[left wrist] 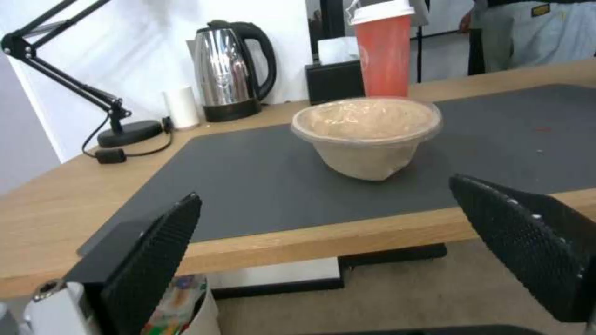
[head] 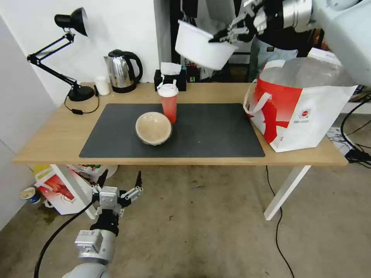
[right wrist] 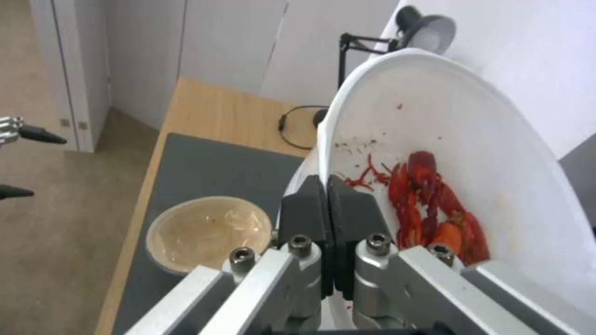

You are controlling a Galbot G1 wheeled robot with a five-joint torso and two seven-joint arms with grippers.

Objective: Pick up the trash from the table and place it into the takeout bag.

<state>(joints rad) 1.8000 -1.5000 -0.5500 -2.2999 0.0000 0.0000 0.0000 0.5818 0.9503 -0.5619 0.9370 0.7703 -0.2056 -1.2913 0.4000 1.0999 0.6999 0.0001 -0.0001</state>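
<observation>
While the right pincer [head: 226,36] pinches the rim of the white plastic bowl [head: 203,44] and holds it tilted high above the counter's [head: 46,135] far edge, the step in hand looks like carrying this bowl to the takeout bag [head: 299,112], which stands open at the counter's right end. To do it well, I judge the bowl should be levelled or kept mouth-up so the shells do not spill, travel high enough to clear the bag's strap handles, and be lowered inside the foil lining before the grip is released. The thin rim pinch could slip if the arm swings quickly. The left pincer [head: 119,183] is held level, spread open and empty, just above table height in front of the counter's near edge. On the dark mat the beige paper bowl [head: 153,128] sits near the middle, with the red drink cup [head: 169,103] just behind it. From the right wrist the red crayfish shells [right wrist: 435,209] lie inside the bowl with the pads [right wrist: 304,211] pressed shut on its wall, which the head view hides; the left wrist view shows the paper bowl's side and the counter's near edge.
</observation>
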